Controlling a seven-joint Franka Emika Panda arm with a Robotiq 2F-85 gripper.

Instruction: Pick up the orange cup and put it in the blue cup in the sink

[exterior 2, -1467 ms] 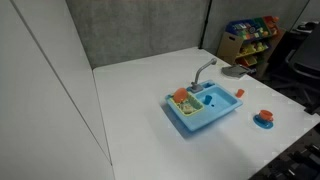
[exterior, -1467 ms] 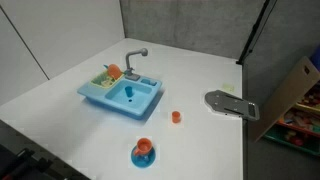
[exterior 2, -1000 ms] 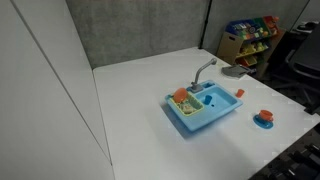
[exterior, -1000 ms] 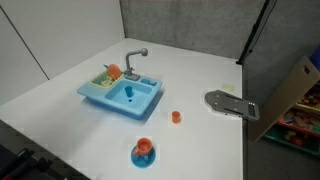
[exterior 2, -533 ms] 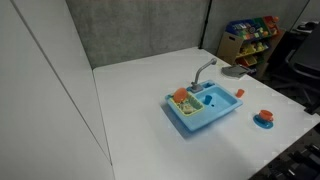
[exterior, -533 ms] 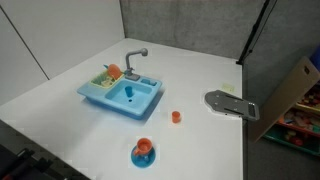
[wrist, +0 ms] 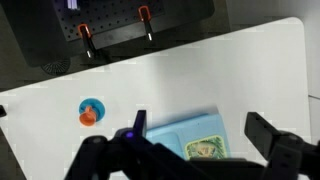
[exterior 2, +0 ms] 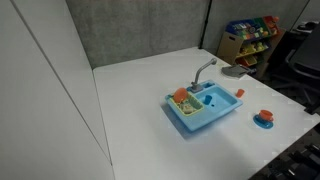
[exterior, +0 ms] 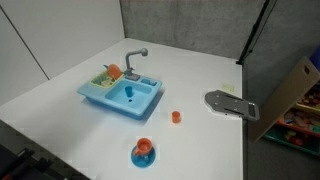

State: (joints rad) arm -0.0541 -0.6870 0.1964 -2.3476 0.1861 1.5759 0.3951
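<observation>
Sitting upright on the white table (exterior: 200,75), the orange cup (exterior: 176,117) is clear of the blue toy sink (exterior: 112,107), off its near corner, between the sink and a flat grey plate (exterior: 230,104) at the table edge. Nothing touches the cup or stands over it. The blue cup (exterior: 129,96) is inside the sink basin, below the grey faucet (exterior: 133,60). The sink's side compartment holds orange and green toy items (exterior: 111,73). A blue saucer (exterior: 135,158) carrying an orange piece (exterior: 144,146) is near the table's front edge, well apart from the cup. A toy shelf (exterior 2: 250,38) stands behind the table. Only the wrist view shows the gripper (wrist: 188,152). It hangs high above the table, looking down, with the sink's edge under it. Its fingers (wrist: 282,148) are spread wide and hold nothing.
</observation>
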